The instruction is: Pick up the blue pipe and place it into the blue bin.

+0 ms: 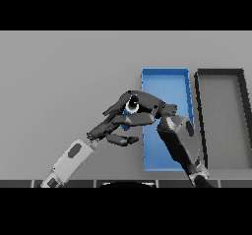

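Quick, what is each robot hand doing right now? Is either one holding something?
Left robot hand: open, fingers stretched out, holding nothing.
Right robot hand: closed on the blue pipe, at the left wall of the blue bin.

A plain grey desk (59,81) is filling nearly the whole scene, its matte surface lying evenly lit, without sharp shadows. At the near edge a darker band (98,34) is running from left to right. No wall, floor or window is showing.
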### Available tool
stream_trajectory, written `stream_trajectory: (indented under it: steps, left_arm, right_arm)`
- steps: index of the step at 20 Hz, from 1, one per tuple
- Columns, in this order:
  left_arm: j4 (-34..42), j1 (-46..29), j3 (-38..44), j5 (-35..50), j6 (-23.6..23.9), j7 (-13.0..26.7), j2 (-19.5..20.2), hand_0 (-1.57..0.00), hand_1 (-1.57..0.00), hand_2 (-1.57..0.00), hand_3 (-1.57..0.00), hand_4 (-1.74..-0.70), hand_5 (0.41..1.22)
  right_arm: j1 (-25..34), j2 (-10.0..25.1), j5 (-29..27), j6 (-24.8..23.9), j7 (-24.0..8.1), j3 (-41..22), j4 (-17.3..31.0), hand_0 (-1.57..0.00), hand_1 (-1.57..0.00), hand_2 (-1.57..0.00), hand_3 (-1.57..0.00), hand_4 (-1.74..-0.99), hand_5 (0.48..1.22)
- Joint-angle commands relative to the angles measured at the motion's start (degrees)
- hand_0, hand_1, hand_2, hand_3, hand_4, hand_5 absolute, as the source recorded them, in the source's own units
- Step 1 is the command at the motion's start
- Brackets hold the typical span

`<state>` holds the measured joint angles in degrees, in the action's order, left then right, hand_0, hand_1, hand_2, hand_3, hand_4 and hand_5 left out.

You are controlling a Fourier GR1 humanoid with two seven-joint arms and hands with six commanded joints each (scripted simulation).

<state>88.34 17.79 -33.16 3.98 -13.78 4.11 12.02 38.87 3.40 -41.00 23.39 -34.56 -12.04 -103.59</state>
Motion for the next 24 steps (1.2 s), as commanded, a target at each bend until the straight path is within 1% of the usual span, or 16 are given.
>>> stream_trajectory:
  steps: [1,3,5,7,9,11,13,14,16,19,21,23,24]
  left_arm:
    - [0.1,0.0,-0.2,0.0,-0.1,0.4,-0.2,0.0,0.0,0.0,0.0,-0.87,0.509]
    - [0.2,0.6,0.1,0.2,-0.4,0.6,0.1,0.0,0.0,0.0,0.0,-0.86,0.498]
    - [0.6,0.2,-0.1,0.6,-1.0,-0.3,0.4,0.0,0.0,0.0,0.0,-0.87,0.486]
    - [1.1,0.1,-0.2,0.4,-0.8,-0.1,0.5,0.0,0.0,0.0,0.0,-0.87,0.484]
    - [1.2,0.0,-0.3,0.1,-0.6,0.6,0.6,0.0,0.0,0.0,0.0,-0.86,0.484]
    - [1.8,-0.5,-0.3,-0.2,0.0,1.2,0.8,0.0,0.0,0.0,0.0,-0.85,0.484]
    - [2.5,-0.7,-0.1,-0.1,0.4,1.7,0.9,0.0,0.0,0.0,0.0,-0.84,0.477]
    - [2.4,-0.3,0.2,-0.4,0.7,1.7,1.1,0.0,0.0,0.0,0.0,-0.84,0.474]
    - [2.4,-0.8,-0.2,-1.2,0.9,1.2,1.4,0.0,0.0,0.0,0.0,-0.83,0.467]
    - [1.9,0.0,0.3,-1.2,1.0,2.4,1.4,0.0,0.0,0.0,0.0,-0.83,0.461]
    - [2.4,-0.5,0.6,-1.0,0.7,1.0,2.3,0.0,0.0,0.0,0.0,-0.83,0.462]
    - [1.8,-0.2,0.4,-1.1,0.6,1.4,1.8,0.0,0.0,0.0,0.0,-0.83,0.464]
    - [2.4,-0.5,0.4,-0.8,0.3,1.2,2.3,0.0,0.0,0.0,0.0,-0.83,0.466]
  right_arm:
    - [2.2,1.0,-1.4,-2.4,-0.3,-0.1,0.2,-1.57,-1.57,-1.57,-1.57,-1.492,1.221]
    - [7.1,3.2,-3.8,-3.8,0.1,2.2,0.0,-1.57,-1.57,-1.57,-1.57,-1.494,1.221]
    - [12.4,5.5,-3.7,-3.0,2.3,5.1,2.3,-1.57,-1.57,-1.57,-1.57,-1.495,1.221]
    - [16.8,7.1,-2.6,-4.6,3.9,8.6,6.7,-1.57,-1.57,-1.57,-1.57,-1.496,1.221]
    - [19.1,8.6,-0.1,-6.8,5.6,11.3,9.9,-1.57,-1.57,-1.57,-1.57,-1.497,1.221]
    - [20.7,11.1,2.9,-7.1,5.7,13.6,14.2,-1.57,-1.57,-1.57,-1.57,-1.498,1.221]
    - [19.8,12.4,7.2,-7.0,7.1,15.5,19.3,-1.57,-1.57,-1.57,-1.57,-1.498,1.221]
    - [18.7,13.4,8.1,-6.5,7.0,16.8,21.5,-1.57,-1.57,-1.57,-1.57,-1.498,1.221]
    - [16.5,14.6,9.2,-6.3,6.2,18.7,24.4,-1.57,-1.57,-1.57,-1.57,-1.499,1.221]
    - [14.2,15.2,12.4,-7.3,5.5,21.1,29.5,-1.57,-1.57,-1.57,-1.57,-1.499,1.221]
    - [11.1,15.7,13.3,-7.0,4.7,22.3,30.7,-1.57,-1.57,-1.57,-1.57,-1.499,1.221]
    - [6.8,14.7,15.1,-8.4,2.5,22.2,30.2,-1.57,-1.57,-1.57,-1.57,-1.499,1.221]
    - [4.8,14.4,15.7,-9.2,1.2,22.4,29.7,-1.57,-1.57,-1.57,-1.57,-1.499,1.221]
